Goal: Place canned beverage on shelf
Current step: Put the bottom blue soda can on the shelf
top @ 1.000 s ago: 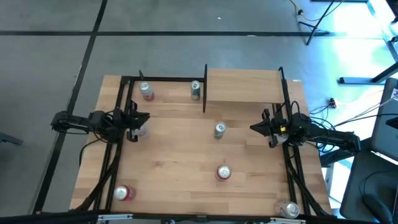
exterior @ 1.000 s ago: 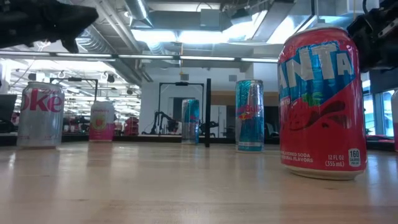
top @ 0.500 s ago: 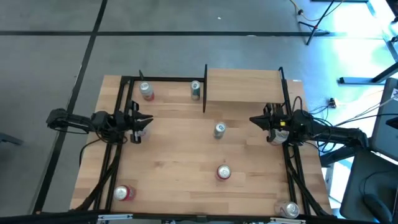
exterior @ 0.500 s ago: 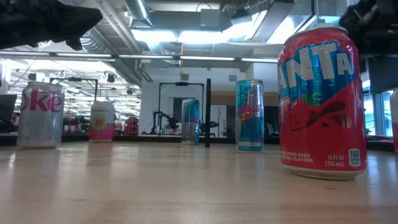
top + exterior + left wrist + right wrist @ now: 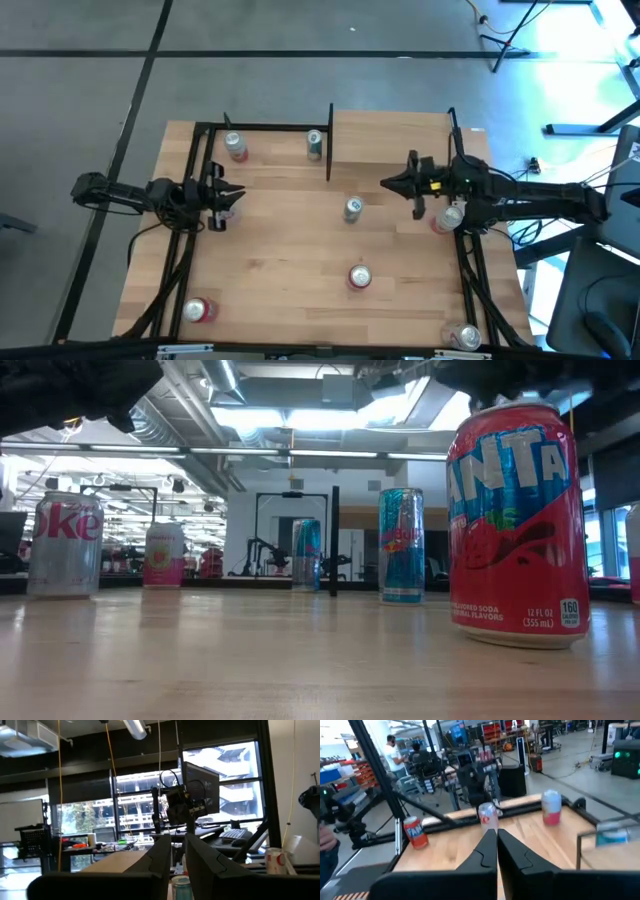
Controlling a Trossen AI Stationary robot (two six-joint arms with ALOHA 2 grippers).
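Right hand (image 5: 386, 185) has moved inward from the desk's right edge since a second ago; it now hangs just in front of the shelf (image 5: 392, 137), near the teal can (image 5: 353, 208). Left hand (image 5: 238, 192) is almost unchanged.

High view: shelf sits at the desk's (image 5: 290, 255) far right corner. A green can (image 5: 314, 145) stands just left of the shelf's post; a pink can (image 5: 235, 147) stands farther left. The red can (image 5: 359, 277) stands well in front of the shelf, mid-desk. Another red can (image 5: 198, 310) stands at the near left corner, a silver can (image 5: 466, 336) at the near right corner.

Low view: red can (image 5: 518, 525) is close and upright; teal can (image 5: 401, 545) stands behind it.

Left wrist view: left hand's fingers (image 5: 155, 860) stand narrow, with a slim gap, holding nothing.

Right wrist view: right hand's fingers (image 5: 482, 855) are pressed together, holding nothing.
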